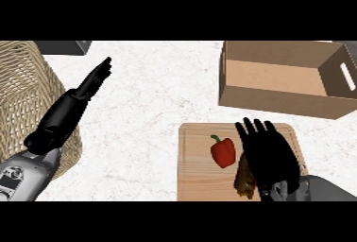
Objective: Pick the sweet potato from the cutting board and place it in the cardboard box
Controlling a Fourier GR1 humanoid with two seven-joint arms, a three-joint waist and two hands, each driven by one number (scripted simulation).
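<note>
A brown sweet potato (pixel 245 182) lies on the wooden cutting board (pixel 197 165) at the lower right, mostly hidden under my right hand (pixel 272 153). That hand hovers over it with fingers straight, pointing away toward the cardboard box (pixel 279 78). The box stands open at the upper right, just beyond the board. My left hand (pixel 77 101) rests at the left with fingers straight, far from the board.
A red bell pepper (pixel 222 151) lies on the board just left of my right hand. A large wicker basket (pixel 24 85) fills the left side, under my left forearm. A grey object (pixel 64 46) sits at the top left.
</note>
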